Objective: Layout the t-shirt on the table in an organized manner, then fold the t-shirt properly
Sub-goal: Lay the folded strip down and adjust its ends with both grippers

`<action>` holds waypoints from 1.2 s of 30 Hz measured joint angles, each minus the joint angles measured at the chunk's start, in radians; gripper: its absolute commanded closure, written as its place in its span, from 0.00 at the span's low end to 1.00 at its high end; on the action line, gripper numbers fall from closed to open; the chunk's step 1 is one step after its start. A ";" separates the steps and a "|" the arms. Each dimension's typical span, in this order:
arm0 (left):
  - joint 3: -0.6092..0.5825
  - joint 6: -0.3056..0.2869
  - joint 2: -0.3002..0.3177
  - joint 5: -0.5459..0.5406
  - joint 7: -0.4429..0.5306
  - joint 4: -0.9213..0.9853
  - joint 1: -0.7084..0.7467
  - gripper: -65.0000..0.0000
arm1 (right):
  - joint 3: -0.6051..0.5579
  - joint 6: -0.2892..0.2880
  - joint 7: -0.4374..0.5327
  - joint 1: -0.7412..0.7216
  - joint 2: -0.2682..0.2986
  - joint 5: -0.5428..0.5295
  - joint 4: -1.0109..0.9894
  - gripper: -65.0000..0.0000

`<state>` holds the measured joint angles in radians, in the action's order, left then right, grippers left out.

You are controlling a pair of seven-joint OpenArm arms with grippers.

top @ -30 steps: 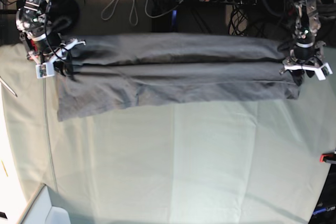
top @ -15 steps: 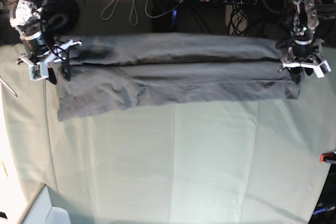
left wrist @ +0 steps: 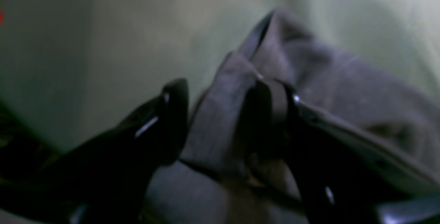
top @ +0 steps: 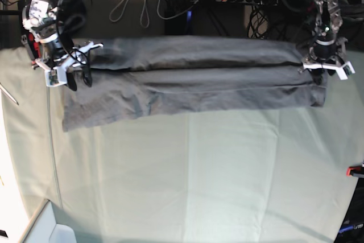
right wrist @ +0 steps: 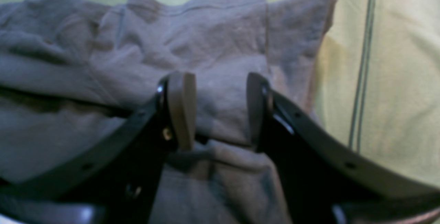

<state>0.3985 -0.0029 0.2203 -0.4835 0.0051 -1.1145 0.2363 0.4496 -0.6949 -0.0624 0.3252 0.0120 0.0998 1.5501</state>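
In the left wrist view, the left gripper (left wrist: pixel 220 121) is standing with its jaws apart, a raised fold of the grey t-shirt (left wrist: pixel 343 90) sitting between them against one finger, though blur makes it unclear whether it is pinched. In the right wrist view, the right gripper (right wrist: pixel 216 110) is hovering over the shirt's hem with its jaws apart and nothing held. In the base view, the t-shirt (top: pixel 193 78) is lying as a long folded band across the far side of the table (top: pixel 199 180), with a gripper at each end.

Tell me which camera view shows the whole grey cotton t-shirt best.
The base view: the grey cotton t-shirt lies there end to end as a long folded band. Each wrist view shows only part of it.
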 measured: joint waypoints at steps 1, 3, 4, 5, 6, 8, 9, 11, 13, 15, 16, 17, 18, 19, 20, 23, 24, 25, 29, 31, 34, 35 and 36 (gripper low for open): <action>0.000 0.000 -0.005 0.003 0.012 0.008 -0.003 0.46 | 0.001 0.000 0.000 0.000 0.002 0.000 0.000 0.61; 0.002 0.000 -0.013 0.002 0.023 0.015 -0.010 0.35 | -0.002 0.000 0.000 0.003 0.002 0.000 0.000 0.61; 0.002 0.000 -0.016 0.001 0.023 0.015 -0.010 0.29 | -0.003 0.000 -0.008 0.002 0.002 0.000 0.000 0.61; 0.002 0.000 -0.020 0.002 0.025 0.015 -0.013 0.26 | -0.003 0.000 -0.023 0.000 0.002 0.000 0.000 0.61; 0.002 0.000 -0.026 0.004 0.030 0.015 -0.013 0.23 | -0.003 0.000 -0.047 -0.004 0.002 0.001 0.000 0.61; 0.002 0.000 -0.032 0.005 0.037 0.015 -0.013 0.24 | -0.002 0.001 -0.094 -0.017 0.005 0.006 0.000 0.61; 0.002 0.000 -0.032 0.006 0.038 0.015 -0.013 0.25 | 0.000 0.000 -0.108 -0.029 0.005 0.008 -0.001 0.61; 0.002 0.000 -0.032 0.006 0.038 0.015 -0.013 0.30 | 0.003 0.000 -0.129 -0.065 0.005 0.008 -0.002 0.61; 0.002 0.000 -0.032 0.008 0.037 0.016 -0.013 0.37 | 0.003 0.000 -0.150 -0.100 0.008 0.005 -0.002 0.61; 0.002 0.001 -0.032 0.008 0.037 0.016 -0.013 0.42 | 0.011 0.000 -0.187 -0.125 0.013 0.004 0.005 0.61; 0.002 0.002 -0.032 0.008 0.037 0.016 -0.013 0.43 | 0.032 -0.001 -0.206 -0.134 0.015 0.005 0.016 0.61; 0.002 0.002 -0.032 0.008 0.037 0.016 -0.013 0.45 | 0.061 -0.001 -0.223 -0.144 0.016 0.005 0.034 0.61; 0.002 0.002 -0.032 0.008 0.037 0.016 -0.013 0.47 | 0.093 0.000 -0.246 -0.159 0.019 0.008 0.055 0.61; 0.002 0.003 -0.032 0.008 0.037 0.016 -0.013 0.48 | 0.117 0.001 -0.263 -0.172 0.028 0.010 0.077 0.61; 0.002 0.003 -0.032 0.008 0.037 0.016 -0.012 0.50 | 0.129 0.001 -0.275 -0.183 0.036 0.008 0.098 0.61; 0.002 0.003 -0.034 0.008 0.037 0.016 -0.013 0.63 | 0.125 0.000 -0.311 -0.185 0.032 0.000 0.133 0.61; 0.002 0.003 -0.034 0.007 0.037 0.016 -0.012 0.70 | 0.122 0.000 -0.321 -0.176 0.023 0.000 0.140 0.61; 0.002 0.003 -0.034 0.004 0.037 0.016 -0.012 0.78 | 0.122 0.000 -0.322 -0.158 0.018 -0.001 0.145 0.61; 0.002 0.002 -0.033 0.001 0.030 0.017 -0.013 1.00 | 0.113 0.000 -0.338 -0.090 -0.014 0.000 0.141 0.61; 0.002 0.002 -0.035 0.000 0.031 0.017 -0.013 0.98 | 0.090 0.000 -0.342 -0.077 -0.029 0.000 0.135 0.61; 0.002 0.000 -0.032 0.000 0.031 0.017 -0.013 1.00 | 0.045 0.002 -0.328 -0.082 -0.027 -0.003 0.095 0.61; 0.002 0.000 -0.032 0.000 0.030 0.017 -0.013 1.00 | 0.032 0.000 -0.328 -0.085 -0.026 -0.005 0.066 0.61; 0.002 0.000 -0.032 0.000 0.031 0.017 -0.013 1.00 | 0.027 0.000 -0.335 -0.092 -0.029 -0.002 0.039 0.60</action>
<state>0.4004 -0.0032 0.1879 -0.4831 0.0364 -1.0973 0.2237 0.4763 -0.6949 -0.3973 0.2329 -0.0170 0.0978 1.5887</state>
